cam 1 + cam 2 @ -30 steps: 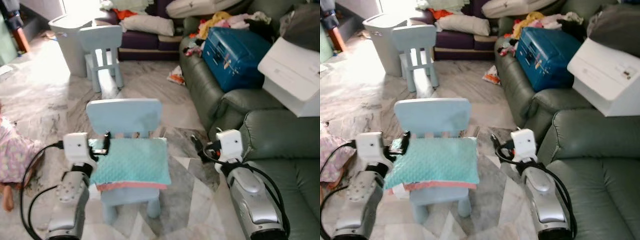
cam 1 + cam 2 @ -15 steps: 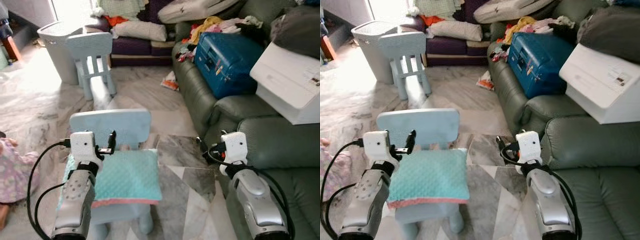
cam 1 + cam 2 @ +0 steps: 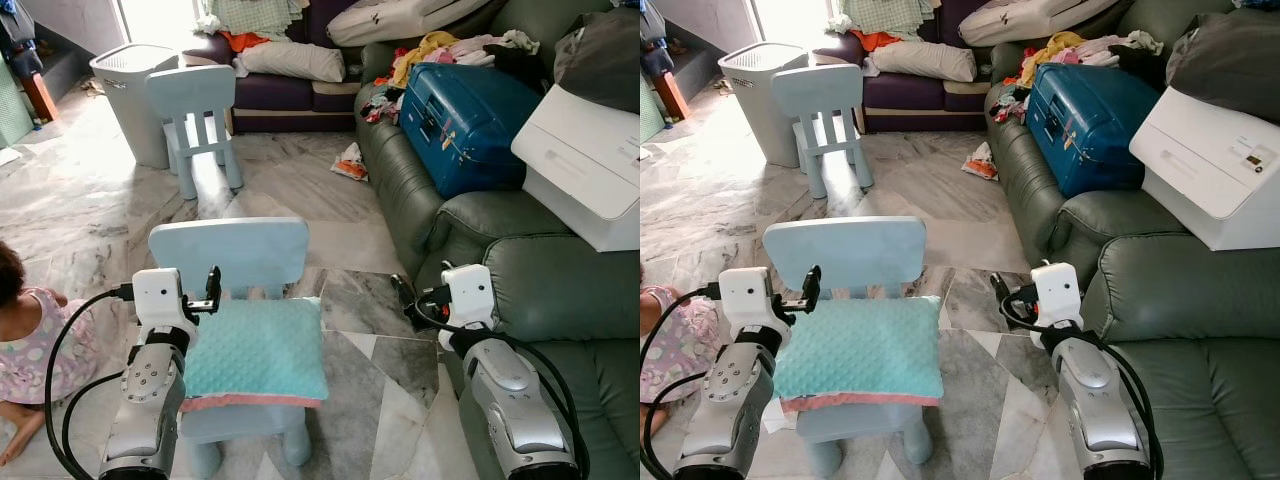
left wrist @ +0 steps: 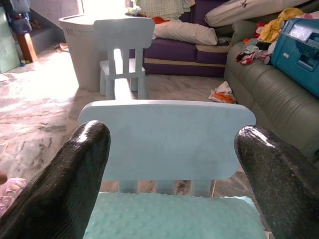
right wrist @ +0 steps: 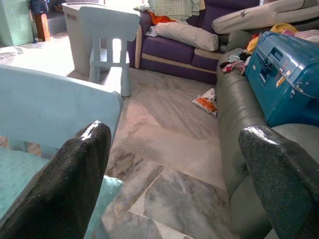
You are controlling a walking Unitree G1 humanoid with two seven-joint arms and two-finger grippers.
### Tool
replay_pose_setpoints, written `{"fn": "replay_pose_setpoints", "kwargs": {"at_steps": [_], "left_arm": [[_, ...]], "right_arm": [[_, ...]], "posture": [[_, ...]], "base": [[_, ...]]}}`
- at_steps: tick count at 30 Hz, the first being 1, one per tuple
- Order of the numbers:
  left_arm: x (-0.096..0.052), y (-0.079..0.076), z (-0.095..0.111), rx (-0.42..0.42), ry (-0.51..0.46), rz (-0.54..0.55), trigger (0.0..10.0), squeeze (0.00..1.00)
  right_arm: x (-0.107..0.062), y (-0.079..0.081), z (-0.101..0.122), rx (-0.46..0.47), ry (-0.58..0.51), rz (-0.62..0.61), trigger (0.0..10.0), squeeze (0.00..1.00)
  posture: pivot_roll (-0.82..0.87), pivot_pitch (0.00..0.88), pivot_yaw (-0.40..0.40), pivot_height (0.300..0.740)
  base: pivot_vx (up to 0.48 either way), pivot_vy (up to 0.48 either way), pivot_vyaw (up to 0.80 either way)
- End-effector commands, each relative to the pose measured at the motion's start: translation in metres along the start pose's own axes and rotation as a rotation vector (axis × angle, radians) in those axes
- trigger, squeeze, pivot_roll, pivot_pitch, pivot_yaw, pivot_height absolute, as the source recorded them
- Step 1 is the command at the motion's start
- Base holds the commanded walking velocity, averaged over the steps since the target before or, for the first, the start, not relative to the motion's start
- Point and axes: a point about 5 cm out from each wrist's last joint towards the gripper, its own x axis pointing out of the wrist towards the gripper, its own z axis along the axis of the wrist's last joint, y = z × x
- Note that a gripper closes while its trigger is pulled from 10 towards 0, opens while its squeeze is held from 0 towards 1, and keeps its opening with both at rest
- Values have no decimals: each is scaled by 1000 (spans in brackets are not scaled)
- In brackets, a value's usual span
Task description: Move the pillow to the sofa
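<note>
Now the pillow (image 3: 258, 350) lies on the small chair (image 3: 232, 250) at six o'clock, green sofa (image 3: 560, 300) at three. Left gripper (image 4: 169, 149) and right gripper (image 5: 174, 164) hover, fingers spread wide, empty.

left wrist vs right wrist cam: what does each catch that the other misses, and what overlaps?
Left wrist alone: the near chair's whole backrest, square between that camera's open jaws, with the teal pillow spread across its seat. Right wrist alone: a fuller view of the blue suitcase lying on the green sofa. Both: the far chair, the grey laundry basket, the purple couch, and the marble floor.
</note>
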Motion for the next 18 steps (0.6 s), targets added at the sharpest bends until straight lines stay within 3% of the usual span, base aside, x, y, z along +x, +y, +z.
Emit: {"fn": "replay_pose_setpoints", "kwargs": {"at_steps": [1,12,18], "left_arm": [[2,0,1,8,1,-2,10000,0],[1,2,1,15,4,-5,10000,0],[-1,3,-1,18,10,-12,10000,0]], "right_arm": [[2,0,1,-21,-3,8,10000,0],[2,3,0,-8,-1,9,10000,0],[0,2,-1,19,1,-2,10000,0]], "posture": [[-112,0,-47,740],[-108,0,-47,740],[-109,0,-44,740]], "base": [[0,0,800],[0,0,800],[0,0,0]]}}
